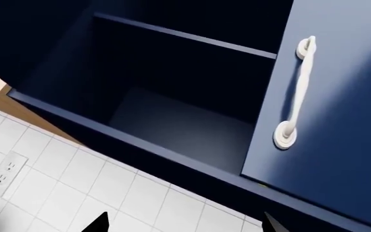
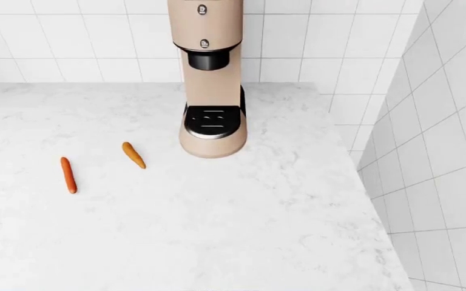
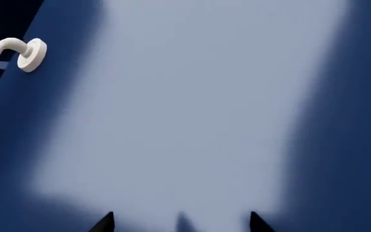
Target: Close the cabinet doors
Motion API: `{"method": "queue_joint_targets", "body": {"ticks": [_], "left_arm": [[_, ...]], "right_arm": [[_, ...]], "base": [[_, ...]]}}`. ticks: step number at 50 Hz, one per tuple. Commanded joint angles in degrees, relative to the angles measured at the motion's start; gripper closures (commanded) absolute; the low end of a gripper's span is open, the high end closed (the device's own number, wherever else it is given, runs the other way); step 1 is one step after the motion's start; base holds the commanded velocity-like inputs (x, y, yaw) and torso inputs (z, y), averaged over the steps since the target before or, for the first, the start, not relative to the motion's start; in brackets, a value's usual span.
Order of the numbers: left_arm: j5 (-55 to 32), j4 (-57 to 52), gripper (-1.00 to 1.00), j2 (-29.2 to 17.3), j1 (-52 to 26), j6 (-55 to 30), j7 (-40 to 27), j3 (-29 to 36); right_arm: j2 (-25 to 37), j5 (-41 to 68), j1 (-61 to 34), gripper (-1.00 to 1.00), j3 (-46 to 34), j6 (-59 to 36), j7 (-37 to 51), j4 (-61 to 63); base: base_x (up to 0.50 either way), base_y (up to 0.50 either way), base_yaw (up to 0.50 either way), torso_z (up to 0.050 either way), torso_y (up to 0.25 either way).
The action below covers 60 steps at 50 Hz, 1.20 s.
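Observation:
A dark blue wall cabinet fills the left wrist view. Its left half stands open, showing a shelf (image 1: 185, 36) and a dark bare interior (image 1: 179, 125). A blue cabinet door (image 1: 340, 111) with a white bar handle (image 1: 298, 92) covers the other half. My left gripper (image 1: 184, 223) is open below the cabinet, only its fingertips showing, nothing between them. In the right wrist view a blue door panel (image 3: 192, 106) is very close, its white handle (image 3: 15, 55) at the edge. My right gripper (image 3: 181, 222) is open right in front of that panel. No cabinet shows in the head view.
White tiled wall (image 1: 76, 188) with an outlet (image 1: 6, 173) runs below the cabinet. In the head view, a beige coffee machine (image 2: 209, 79) stands on a white marble counter (image 2: 216, 230) with two carrots (image 2: 133, 155) (image 2: 68, 174). A tiled side wall (image 2: 435, 151) bounds the counter.

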<state>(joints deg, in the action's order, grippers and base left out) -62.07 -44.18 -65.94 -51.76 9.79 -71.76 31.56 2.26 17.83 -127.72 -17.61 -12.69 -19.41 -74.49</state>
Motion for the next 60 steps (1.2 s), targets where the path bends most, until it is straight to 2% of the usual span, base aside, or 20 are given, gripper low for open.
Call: {"method": "queue_joint_targets", "body": {"ticks": [1, 6, 11, 17, 21, 23, 24, 27, 28, 29, 30, 31, 32, 35, 37, 43, 46, 49, 52, 60], "left_arm": [[-1.7, -2.3, -1.0, -2.3, 0.5, 1.3, -0.4, -1.5], [-3.0, -3.9, -1.0, -3.7, 1.0, 2.4, -0.4, -2.3], [-4.3, -5.0, -1.0, -4.3, 1.2, 3.0, -0.1, -2.6], [-5.0, -6.7, -1.0, -5.7, 1.6, 3.9, -0.1, -3.3], [-5.8, -5.6, -1.0, -4.5, 1.4, 3.7, 1.3, -2.8], [-6.1, -5.5, -1.0, -3.7, 1.4, 3.2, 2.3, -2.1], [-6.5, -5.8, -1.0, -3.7, 1.4, 3.2, 2.6, -2.0], [-6.9, -7.3, -1.0, -5.0, 1.8, 3.9, 2.9, -2.5], [-6.9, -7.3, -1.0, -5.2, 1.9, 4.0, 2.8, -2.6], [-7.0, -7.5, -1.0, -5.3, 1.9, 4.1, 2.9, -2.7], [-7.0, -7.8, -1.0, -5.4, 2.0, 4.1, 3.1, -2.7], [-6.9, -7.8, -1.0, -5.2, 1.9, 4.0, 3.2, -2.6], [-6.8, -7.8, -1.0, -5.0, 1.9, 3.8, 3.3, -2.5], [-6.6, -7.7, -1.0, -4.8, 1.7, 3.3, 3.9, -2.3], [-6.7, -7.4, -1.0, -4.6, 1.8, 3.2, 4.1, -2.2], [-6.4, -9.5, -1.0, -6.0, 2.4, 4.5, 3.5, -3.1], [-6.0, -10.1, -1.0, -6.3, 2.5, 4.6, 3.4, -3.4], [-5.8, -10.4, -1.0, -6.2, 2.5, 4.4, 3.2, -3.3], [-5.3, -10.9, -1.0, -6.0, 2.4, 4.0, 2.9, -3.2], [-4.5, -11.4, -1.0, -5.2, 2.0, 2.7, 2.7, -2.9]], "right_arm": [[-2.1, -14.3, -6.3, -1.0, 12.3, -3.3, -3.3, -0.5], [-2.1, -15.7, -7.3, -1.0, 12.4, -9.6, -4.8, 10.0], [0.1, -15.3, -0.5, -1.0, 11.3, -36.9, -5.0, 49.7], [1.1, -14.0, 4.0, -1.0, 13.0, -55.2, -3.0, 79.3], [2.4, -14.0, 7.7, -1.0, 13.5, -67.7, -1.4, 99.0], [4.4, -15.0, 9.5, -1.0, 11.4, -76.8, 0.6, 113.0], [5.0, -13.9, 10.6, -1.0, 11.7, -77.3, 1.6, 114.9], [18.7, 11.8, 10.7, -1.0, 19.8, -77.3, 26.6, 116.5], [16.8, 20.4, 14.9, -1.0, 19.8, -77.3, 35.2, 120.2], [21.1, 29.0, 11.0, -1.0, 21.6, -77.2, 43.8, 116.0], [29.6, 37.6, 13.6, -1.0, 13.0, -68.6, 52.4, 118.3], [38.2, 46.2, 8.3, -1.0, 4.4, -60.0, 61.0, 120.0], [41.1, 54.8, 7.1, -1.0, -2.4, -51.4, 69.6, 121.3], [44.4, 80.6, 8.6, -1.0, -3.1, -48.5, 95.3, 126.4], [45.5, 93.0, 9.3, -1.0, -3.1, -46.5, 98.8, 128.6], [47.2, 93.6, 16.4, -1.0, -2.3, -43.0, 102.3, 132.6], [47.3, 94.6, 14.7, -1.0, -4.5, -45.9, 102.9, 133.8], [44.7, 93.8, 20.4, -1.0, 0.7, -48.2, 102.4, 134.4], [40.0, 99.2, 25.4, -1.0, 10.1, -54.7, 105.3, 134.4], [36.7, 103.1, 30.0, -1.0, 17.3, -59.9, 107.3, 134.2]], "base": [[0.0, 0.0, 0.0, 0.0, 0.0], [0.0, 0.0, 0.0, 0.0, 0.0], [0.0, 0.0, 0.0, 0.0, 0.0], [0.0, 0.0, 0.0, 0.0, 0.0], [0.0, 0.0, 0.0, 0.0, 0.0], [0.0, 0.0, 0.0, 0.0, 0.0], [0.0, 0.0, 0.0, 0.0, 0.0], [0.0, 0.0, 0.0, 0.0, 0.0], [0.0, 0.0, 0.0, 0.0, 0.0], [0.0, 0.0, 0.0, 0.0, 0.0], [0.0, 0.0, 0.0, 0.0, 0.0], [0.0, 0.0, 0.0, 0.0, 0.0], [0.0, 0.0, 0.0, 0.0, 0.0], [0.0, 0.0, 0.0, 0.0, 0.0], [0.0, 0.0, 0.0, 0.0, 0.0], [0.0, 0.0, 0.0, 0.0, 0.0], [0.0, 0.0, 0.0, 0.0, 0.0], [0.03, 0.5, 0.0, 0.0, 0.0], [0.09, 0.5, 0.0, 0.0, 0.0], [0.09, 0.5, 0.0, 0.0, 0.0]]}}
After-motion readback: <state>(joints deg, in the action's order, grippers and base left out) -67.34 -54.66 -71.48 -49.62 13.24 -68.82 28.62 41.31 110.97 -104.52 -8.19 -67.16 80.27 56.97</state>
